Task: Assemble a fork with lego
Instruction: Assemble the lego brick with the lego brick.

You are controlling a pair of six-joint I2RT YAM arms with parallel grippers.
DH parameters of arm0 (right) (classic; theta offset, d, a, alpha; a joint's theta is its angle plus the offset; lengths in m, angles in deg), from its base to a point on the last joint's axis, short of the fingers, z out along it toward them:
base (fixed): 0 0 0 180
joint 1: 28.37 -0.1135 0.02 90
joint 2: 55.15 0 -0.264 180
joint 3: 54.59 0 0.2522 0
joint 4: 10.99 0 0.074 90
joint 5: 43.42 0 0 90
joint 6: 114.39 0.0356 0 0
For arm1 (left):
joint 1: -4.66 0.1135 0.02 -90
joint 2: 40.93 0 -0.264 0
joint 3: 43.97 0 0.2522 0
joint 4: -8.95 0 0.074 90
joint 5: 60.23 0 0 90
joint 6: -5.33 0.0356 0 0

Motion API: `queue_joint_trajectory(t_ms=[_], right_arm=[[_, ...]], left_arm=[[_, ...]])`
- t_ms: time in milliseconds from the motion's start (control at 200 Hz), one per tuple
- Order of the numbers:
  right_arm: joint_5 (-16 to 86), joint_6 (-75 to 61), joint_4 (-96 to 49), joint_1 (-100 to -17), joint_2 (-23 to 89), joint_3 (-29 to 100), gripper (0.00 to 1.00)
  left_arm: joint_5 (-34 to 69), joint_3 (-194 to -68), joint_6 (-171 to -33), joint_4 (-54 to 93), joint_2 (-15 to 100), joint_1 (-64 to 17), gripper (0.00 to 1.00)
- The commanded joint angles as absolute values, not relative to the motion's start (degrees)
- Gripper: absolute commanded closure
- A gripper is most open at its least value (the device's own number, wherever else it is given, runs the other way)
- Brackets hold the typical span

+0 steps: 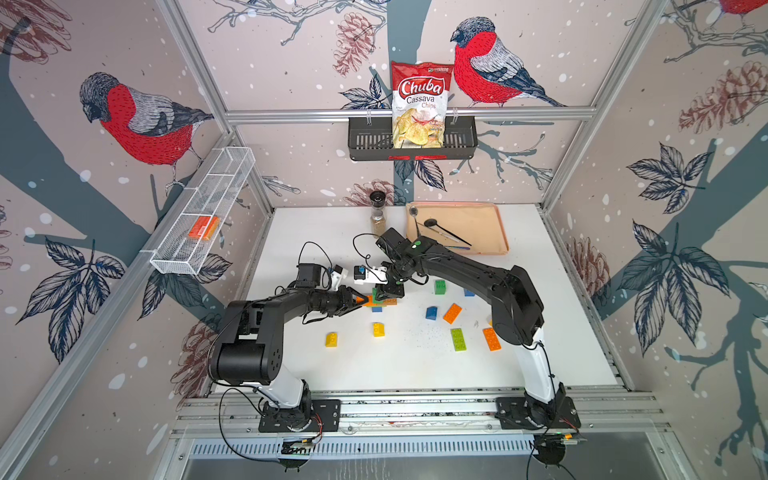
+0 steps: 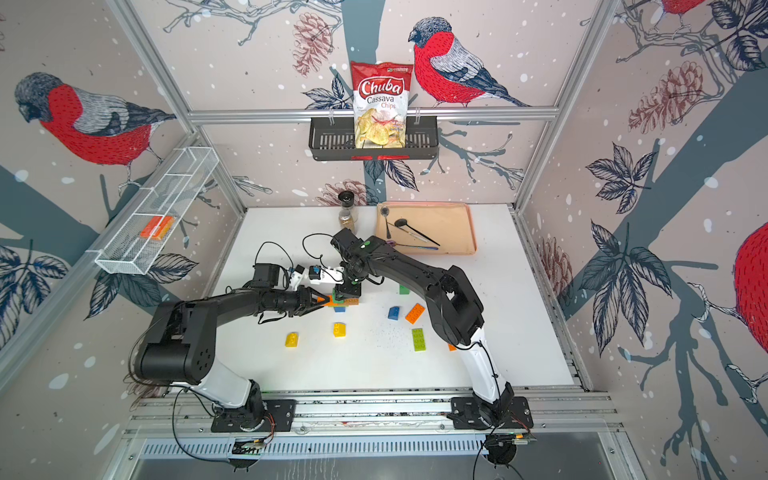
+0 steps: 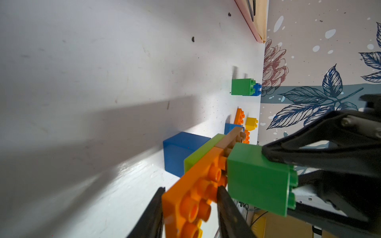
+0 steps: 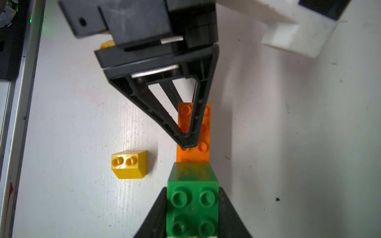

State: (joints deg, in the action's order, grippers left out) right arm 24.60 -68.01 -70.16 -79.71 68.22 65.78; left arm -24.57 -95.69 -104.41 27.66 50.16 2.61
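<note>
Left tool [image 3: 190, 191] is clamping the orange plate [image 4: 193, 156]. Right tool [image 4: 192, 216] is seating its clamped green brick [image 3: 259, 177] there; a firm downward press likely comes next.

R fingers [image 4: 156, 220] clamp grn brick [image 4: 192, 204], touching org plate [image 4: 193, 155] | L fingers [image 4: 156, 113] on plate | ylw brick [image 4: 129, 164] apart

White table [image 1: 415, 365]: lego bricks [image 1: 331, 339], tray [image 1: 478, 224], grinder [image 1: 377, 216].
</note>
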Motion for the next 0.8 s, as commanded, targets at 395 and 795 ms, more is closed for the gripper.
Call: queue_joint_trajectory(t_ms=[395,795], right_arm=[[24.79,-68.43,-69.74,-79.51,69.28,64.84,0.71],[26.21,-66.49,-72.43,-79.53,68.86,64.90,0.71]], left_arm=[[-24.38,-96.14,-105.22,27.37,49.97,2.19,0.62],[-23.72,-95.85,-105.39,27.55,49.86,2.13,0.63]])
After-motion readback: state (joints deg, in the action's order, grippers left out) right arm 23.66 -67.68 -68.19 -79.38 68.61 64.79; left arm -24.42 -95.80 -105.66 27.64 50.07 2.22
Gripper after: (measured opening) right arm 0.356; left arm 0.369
